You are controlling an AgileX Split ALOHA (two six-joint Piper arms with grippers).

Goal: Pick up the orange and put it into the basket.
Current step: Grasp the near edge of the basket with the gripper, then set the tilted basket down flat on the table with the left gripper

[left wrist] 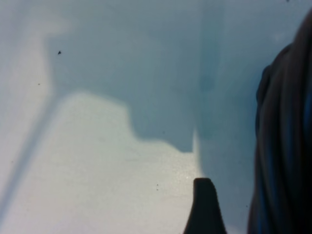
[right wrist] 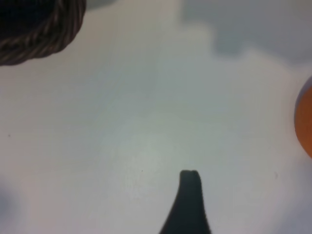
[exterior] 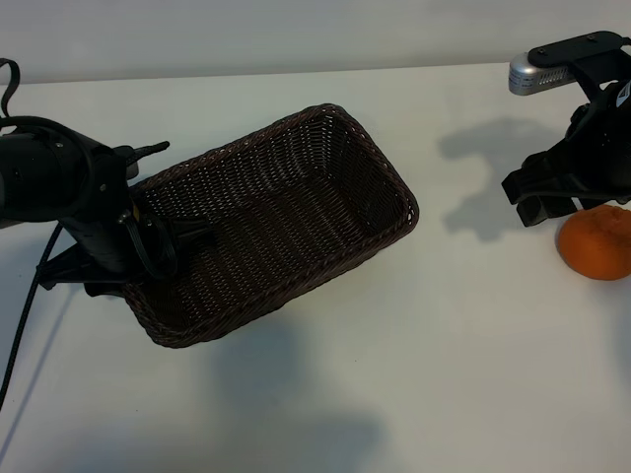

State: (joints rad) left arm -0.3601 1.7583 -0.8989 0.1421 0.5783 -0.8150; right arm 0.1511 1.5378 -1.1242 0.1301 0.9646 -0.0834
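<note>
Woven wicker basket (exterior: 296, 227), dimpled orange (exterior: 597, 244)

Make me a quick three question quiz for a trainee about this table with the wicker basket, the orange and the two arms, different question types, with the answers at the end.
1. True or false: the small round orange citrus fruit already lies inside the rectangular dark brown woven wicker basket.
2. Multiple choice: which gripper is nearest the orange? A) the left gripper B) the right gripper C) both equally
3. Fill in: the left gripper sits at the basket's ____ end, as the exterior view shows it.

Key:
1. False; the orange rests on the white table, apart from the basket.
2. B; it hangs just beside the orange, jaws open, holding nothing.
3. Left; its jaws are spread at the rim there.
</note>
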